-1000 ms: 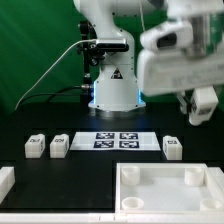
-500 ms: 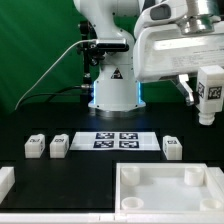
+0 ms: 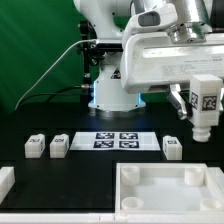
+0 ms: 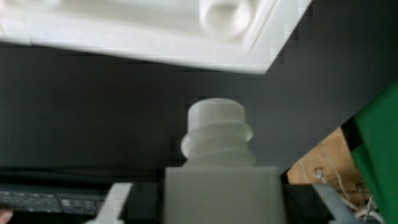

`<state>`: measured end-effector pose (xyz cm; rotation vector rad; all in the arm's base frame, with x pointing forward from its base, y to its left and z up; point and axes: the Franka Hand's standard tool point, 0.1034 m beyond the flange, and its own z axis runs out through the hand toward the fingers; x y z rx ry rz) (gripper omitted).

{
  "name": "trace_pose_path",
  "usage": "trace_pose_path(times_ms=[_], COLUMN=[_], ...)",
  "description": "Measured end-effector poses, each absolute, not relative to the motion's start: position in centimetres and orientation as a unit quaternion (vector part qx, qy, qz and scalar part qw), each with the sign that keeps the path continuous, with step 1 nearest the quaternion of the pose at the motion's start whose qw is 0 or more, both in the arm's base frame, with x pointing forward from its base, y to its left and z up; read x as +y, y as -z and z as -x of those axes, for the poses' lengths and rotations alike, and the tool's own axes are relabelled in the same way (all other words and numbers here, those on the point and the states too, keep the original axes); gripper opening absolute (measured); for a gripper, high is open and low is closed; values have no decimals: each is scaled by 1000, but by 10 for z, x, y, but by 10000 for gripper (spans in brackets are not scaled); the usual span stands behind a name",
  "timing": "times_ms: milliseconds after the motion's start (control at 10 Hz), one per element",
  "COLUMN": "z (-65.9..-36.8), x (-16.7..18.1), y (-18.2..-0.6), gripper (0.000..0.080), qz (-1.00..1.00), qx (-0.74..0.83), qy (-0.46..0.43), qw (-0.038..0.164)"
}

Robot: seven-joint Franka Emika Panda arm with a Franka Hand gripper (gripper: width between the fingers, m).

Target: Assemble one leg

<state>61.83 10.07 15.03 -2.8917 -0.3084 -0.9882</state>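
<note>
My gripper point(image 3: 203, 93) is shut on a leg point(image 3: 205, 110), a small white post with a black-and-white tag. It hangs upright in the air at the exterior view's right, above the table, with its rounded tip pointing down. In the wrist view the leg point(image 4: 221, 150) fills the space between my two fingers point(image 4: 119, 202), and its knobbed tip points toward the black table. The large white tray point(image 3: 165, 190) lies at the front right. Its corner also shows in the wrist view point(image 4: 160, 35), beyond the leg's tip.
Three more legs lie on the table: two at the left point(image 3: 36, 147) point(image 3: 60, 146) and one at the right point(image 3: 172, 148). The marker board point(image 3: 118, 140) lies in the middle. A white piece point(image 3: 5, 180) sits at the front left edge.
My arm has risen a little, carrying the leg. The leg's tag now faces the camera.
</note>
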Motion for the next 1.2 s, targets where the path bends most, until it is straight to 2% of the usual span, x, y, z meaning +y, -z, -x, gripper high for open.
trace_pose_path(times_ms=[200, 600, 800, 900, 1200], z=[-625, -624, -609, -606, -605], x=[104, 104, 108, 108, 111], y=[-137, -133, -92, -81, -72], gripper=[294, 294, 293, 293, 294], qz=[939, 938, 947, 949, 953], qx=[-98, -97, -97, -97, -98], qy=[328, 329, 304, 295, 283], qw=[37, 37, 42, 43, 45])
